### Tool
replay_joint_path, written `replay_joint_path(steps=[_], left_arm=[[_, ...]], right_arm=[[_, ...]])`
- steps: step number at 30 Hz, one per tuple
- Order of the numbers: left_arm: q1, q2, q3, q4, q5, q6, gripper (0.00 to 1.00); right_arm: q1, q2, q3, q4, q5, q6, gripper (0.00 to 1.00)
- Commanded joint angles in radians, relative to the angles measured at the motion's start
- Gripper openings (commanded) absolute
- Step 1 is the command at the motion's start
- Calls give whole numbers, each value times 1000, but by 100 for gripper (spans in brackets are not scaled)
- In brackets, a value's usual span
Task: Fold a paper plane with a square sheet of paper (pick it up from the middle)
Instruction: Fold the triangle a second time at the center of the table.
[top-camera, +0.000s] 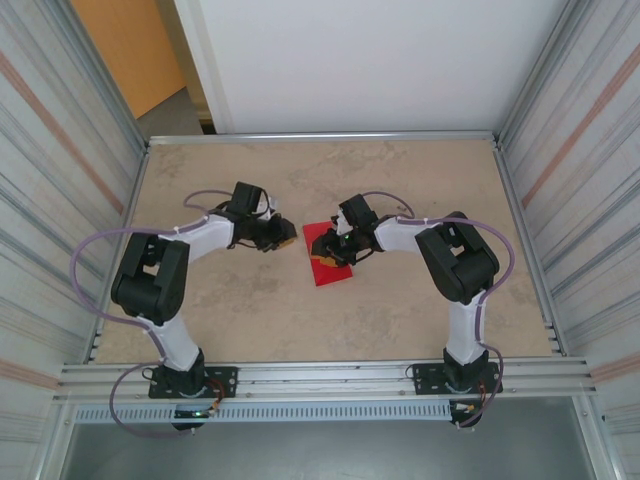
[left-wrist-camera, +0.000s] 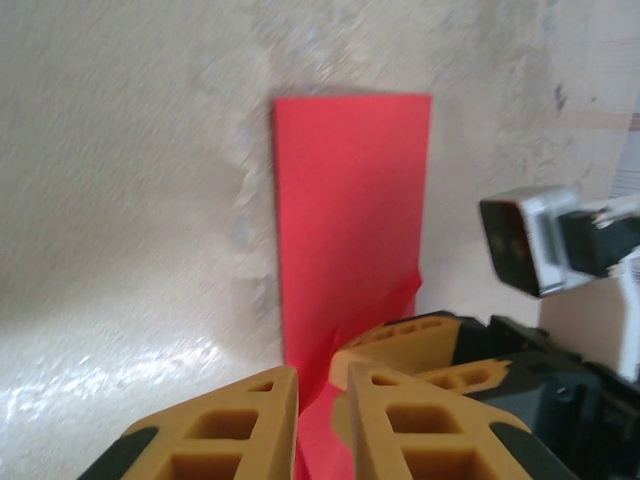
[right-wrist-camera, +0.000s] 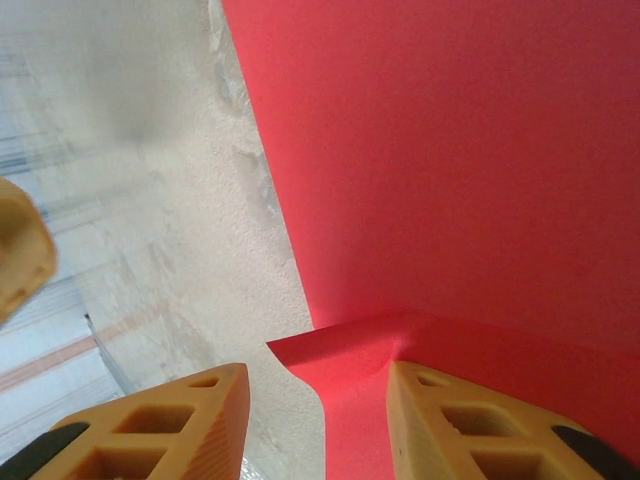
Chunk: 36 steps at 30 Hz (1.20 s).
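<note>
While both arms reach toward the middle of the table (top-camera: 250, 320), the red sheet of paper (top-camera: 330, 268), folded to a narrow rectangle, lies there just off centre toward 3 o'clock. The left gripper (top-camera: 288, 241) sits at its 9 o'clock edge, jaws a narrow slit apart with red showing through; whether it touches the paper I cannot tell. The right gripper (top-camera: 338, 252) comes over the sheet from 3 o'clock, jaws spread and pinching nothing, with a folded flap's corner (right-wrist-camera: 330, 355) between its fingers (right-wrist-camera: 470, 430).

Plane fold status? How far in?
Early. Done: the red paper lies on the table folded into a rectangle, not square. In hand: right tool open over a creased flap, left tool at its edge. Left: no pointed nose or wings yet.
</note>
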Motion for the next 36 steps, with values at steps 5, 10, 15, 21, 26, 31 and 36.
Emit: replay_joint_path(steps=[5, 10, 15, 21, 26, 31, 36], left_arm=[[-59, -56, -68, 93, 46, -47, 15], [-112, -21, -70, 115, 58, -49, 9], [-137, 31, -44, 114, 55, -44, 6], [-146, 88, 7, 67, 21, -18, 4], [-147, 126, 34, 40, -8, -7, 3], [-146, 160, 55, 6, -34, 2, 3], [-147, 182, 61, -32, -48, 11, 2]], right_arm=[[7, 74, 18, -155, 92, -31, 22], [14, 92, 37, -214, 130, -40, 9], [20, 103, 53, -252, 160, -48, 4], [22, 101, 53, -254, 163, -51, 0], [22, 93, 48, -237, 153, -52, 0], [23, 73, 44, -207, 136, -52, 0], [22, 35, 46, -183, 117, -57, 0]])
